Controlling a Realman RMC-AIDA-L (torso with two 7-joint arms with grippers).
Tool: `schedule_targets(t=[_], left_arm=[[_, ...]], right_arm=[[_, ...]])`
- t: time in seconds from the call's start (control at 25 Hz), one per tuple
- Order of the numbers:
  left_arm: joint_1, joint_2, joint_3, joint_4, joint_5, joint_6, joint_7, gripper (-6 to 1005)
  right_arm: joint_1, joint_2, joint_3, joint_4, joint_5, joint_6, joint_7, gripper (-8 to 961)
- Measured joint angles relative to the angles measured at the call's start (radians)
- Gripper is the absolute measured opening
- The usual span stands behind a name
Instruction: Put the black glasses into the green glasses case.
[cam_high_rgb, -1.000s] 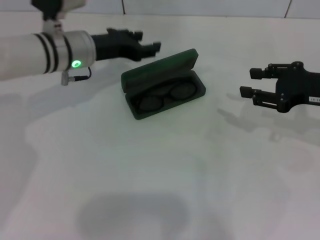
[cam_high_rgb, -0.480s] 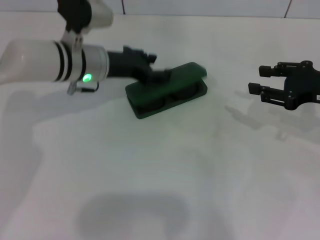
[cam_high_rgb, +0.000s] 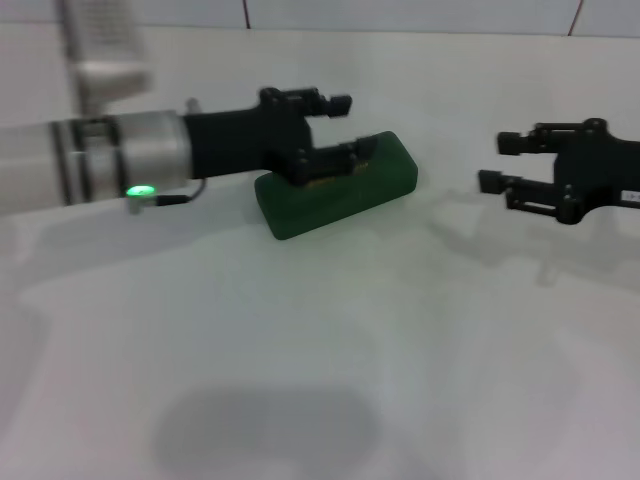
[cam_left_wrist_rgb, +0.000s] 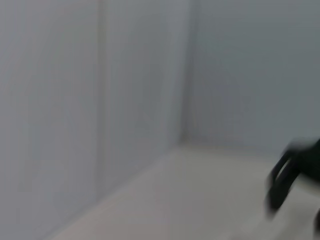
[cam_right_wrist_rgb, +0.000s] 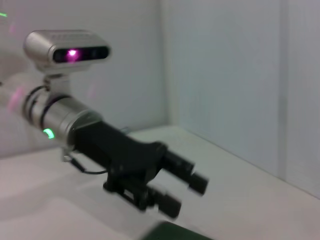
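Dark green hard shell, the green glasses case (cam_high_rgb: 335, 190) lies shut under my spread left gripper (cam_high_rgb: 345, 130); rigid, smooth, best pressed mid-lid. The right gripper (cam_high_rgb: 497, 163) waits spread, well apart.

The green glasses case (cam_high_rgb: 335, 192), a dark green rounded-rectangular hard case, is shown closed and lying flat on the white tabletop (cam_high_rgb: 300, 350), its long axis angled diagonally. The black glasses are not visible. One lower fingertip of the left hand (cam_high_rgb: 345, 135) is seen hovering above the lid.
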Motion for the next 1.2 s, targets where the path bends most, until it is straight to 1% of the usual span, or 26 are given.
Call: schedule_targets(t=[0.12, 0.2, 0.24, 0.32, 0.44, 0.48, 0.56, 0.68, 0.72, 1.2], left_arm=[[0.058, 0.044, 0.0, 0.002, -0.036, 0.221, 0.006, 625], [0.098, 0.053, 0.0, 0.003, -0.044, 0.305, 0.026, 626], [0.127, 0.053, 0.0, 0.001, -0.047, 0.339, 0.055, 626], [0.174, 0.046, 0.0, -0.002, -0.031, 0.379, 0.126, 672], [0.225, 0.04, 0.0, -0.002, 0.01, 0.422, 0.189, 742], [0.236, 0.04, 0.0, -0.002, 0.019, 0.434, 0.197, 765], [0.263, 0.041, 0.0, -0.002, 0.028, 0.461, 0.201, 816], [0.284, 0.042, 0.0, -0.002, 0.029, 0.474, 0.204, 893], [0.29, 0.043, 0.0, -0.002, 0.029, 0.476, 0.206, 893], [0.316, 0.04, 0.0, -0.001, 0.037, 0.48, 0.223, 893]], right_arm=[[0.033, 0.006, -0.015, 0.048, 0.064, -0.094, -0.061, 680], [0.065, 0.007, -0.062, 0.125, 0.15, -0.125, -0.144, 682], [0.074, 0.009, -0.083, 0.155, 0.176, -0.128, -0.176, 683], [0.096, 0.009, -0.126, 0.24, 0.255, -0.128, -0.272, 685], [0.121, 0.008, -0.148, 0.333, 0.303, -0.146, -0.382, 688], [0.125, 0.008, -0.149, 0.349, 0.304, -0.152, -0.4, 689], [0.128, 0.007, -0.151, 0.363, 0.3, -0.156, -0.418, 730], [0.129, 0.007, -0.156, 0.366, 0.296, -0.149, -0.437, 792], [0.127, 0.007, -0.157, 0.366, 0.296, -0.144, -0.448, 813], [0.121, 0.008, -0.166, 0.368, 0.297, -0.137, -0.484, 813]])
